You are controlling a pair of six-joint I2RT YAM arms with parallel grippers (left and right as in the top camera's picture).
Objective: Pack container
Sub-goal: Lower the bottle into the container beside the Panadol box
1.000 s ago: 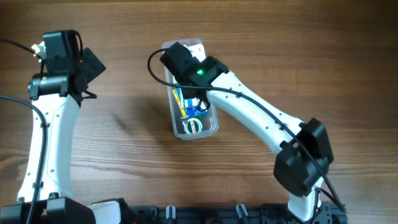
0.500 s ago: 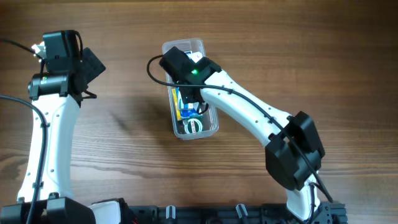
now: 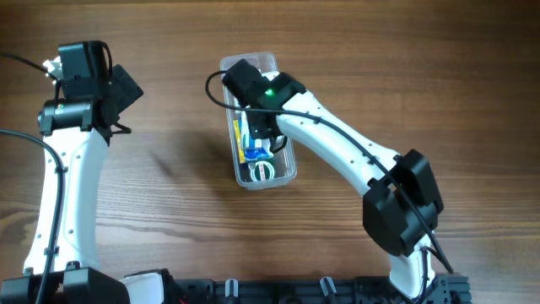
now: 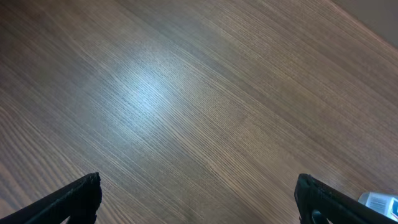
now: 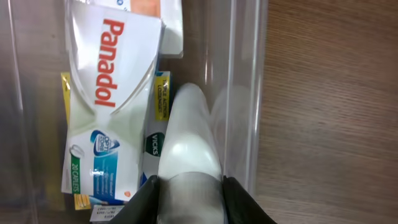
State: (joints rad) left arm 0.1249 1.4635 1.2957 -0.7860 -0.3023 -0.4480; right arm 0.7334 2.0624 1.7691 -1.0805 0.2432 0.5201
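**Overhead.** The container [image 3: 288,173] is being shown lying lengthwise on the wooden table [image 3: 169,34], near its middle. The right gripper [image 3: 260,127] is being held down inside it, under the arm's wrist, and coloured packets [image 3: 253,152] are being seen in its near half. The left gripper [image 3: 126,84] is being held over bare wood, well apart from the container.

**Left wrist.** The left gripper [image 4: 199,196] is being held wide apart, with nothing between its two fingers [image 4: 78,198]. Only the table [image 4: 186,93] is being seen below. A small white-and-blue corner [image 4: 379,202] is being cut off by the lower right edge and cannot be identified.

**Right wrist.** The right gripper [image 5: 190,193] is being pressed closed on a white item [image 5: 189,143], rounded and smooth, with one finger on each side. This item is being held inside the container [image 5: 245,93], just beside its clear right wall. To its left a Panadol box [image 5: 112,87] is being shown lying flat, and a Vicks pack [image 5: 153,144] is being partly covered by that box.
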